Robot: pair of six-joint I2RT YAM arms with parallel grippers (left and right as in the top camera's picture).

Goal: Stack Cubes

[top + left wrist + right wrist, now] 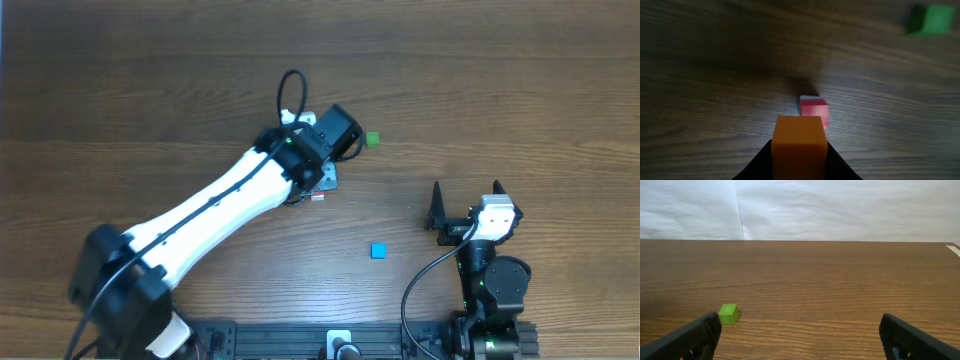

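- We see a brown table (150,80) with a matte surface and fine wood grain running across it.
- The left arm, a smooth white shell with black joints, stretches from the lower left towards the middle of the table.
- The left tool (799,169) is pinching an orange cube (799,142). Its two dark fingers press against opposite flat sides of the cube. The orange cube is a plain, sharp-edged block with an even, dull face.
- A small red cube (814,111) lies on top of a white cube just beyond the held orange one. The red and orange cubes do not touch.
- A green cube (372,140) sits on the table near the left arm's wrist, apart from the red cube.
- A blue cube (378,250) rests alone on the table, between the two arms and closer to the bases.
- The right tool (800,327) is held level, well above the table near its own base. Its black, blunt fingers are spread wide with nothing between them.
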